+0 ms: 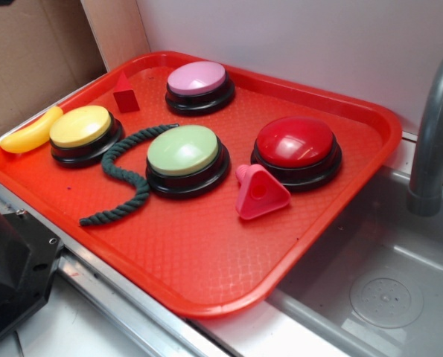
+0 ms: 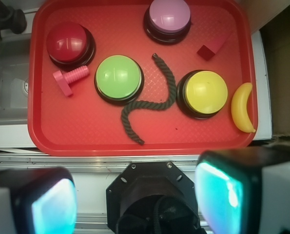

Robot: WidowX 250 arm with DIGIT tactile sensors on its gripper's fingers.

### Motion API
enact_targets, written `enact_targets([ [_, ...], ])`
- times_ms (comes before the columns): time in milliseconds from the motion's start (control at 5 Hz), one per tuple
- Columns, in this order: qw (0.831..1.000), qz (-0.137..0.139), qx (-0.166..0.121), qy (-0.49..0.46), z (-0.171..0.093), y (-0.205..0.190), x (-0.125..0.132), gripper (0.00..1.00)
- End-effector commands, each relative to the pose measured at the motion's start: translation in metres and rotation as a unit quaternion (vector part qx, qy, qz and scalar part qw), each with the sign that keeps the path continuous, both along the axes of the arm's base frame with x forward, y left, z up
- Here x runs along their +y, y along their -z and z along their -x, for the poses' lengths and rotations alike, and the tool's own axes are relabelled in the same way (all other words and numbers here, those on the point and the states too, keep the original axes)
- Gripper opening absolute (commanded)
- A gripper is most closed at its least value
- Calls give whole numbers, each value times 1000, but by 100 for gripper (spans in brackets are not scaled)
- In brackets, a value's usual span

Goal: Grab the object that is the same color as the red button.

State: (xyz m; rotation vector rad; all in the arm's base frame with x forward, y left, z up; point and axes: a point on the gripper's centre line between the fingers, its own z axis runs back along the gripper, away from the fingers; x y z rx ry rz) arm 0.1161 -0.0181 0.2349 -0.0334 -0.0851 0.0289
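Wrist view: gripper (image 2: 135, 200) at the near edge, above the metal counter lip, well short of the tray. Two fingers (image 2: 222, 197) set wide apart with nothing between them; claw wide open and empty.

Red tray (image 1: 206, 275) lies flat beside the sink (image 1: 385, 290), faucet (image 1: 433, 134) rising at the right.

Nearest on the tray: dark green rope (image 1: 128, 175), curled in an S, one end by the near rim, the other reaching up between the green button (image 1: 185, 152) and the yellow button (image 1: 82, 130). Rope touches or nearly touches the green button's black base.

Pink triangular piece (image 1: 260, 192) with a hole sits just beside the red button (image 1: 295, 145), in front of it and between it and the green button.

Yellow banana (image 1: 29, 134) rests on the tray's left rim, beside the yellow button.

Farther back: small dark red block (image 1: 125, 94) with a pointed top, standing alone near the far left corner, between the yellow button and the pink button (image 1: 199, 83). Apart from both. Well away from the claw.

Pink button sits closest to the back wall.
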Motion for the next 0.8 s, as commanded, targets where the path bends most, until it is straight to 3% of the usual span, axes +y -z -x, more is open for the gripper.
enact_targets([
  [0, 1000, 0, 0, 0, 0, 0, 0, 100],
  [200, 999, 27, 1, -34, -13, -2, 11, 100],
  [400, 994, 23, -2, -109, -30, 3, 26, 100],
  [600, 985, 47, 10, -166, -51, 12, 53, 100],
])
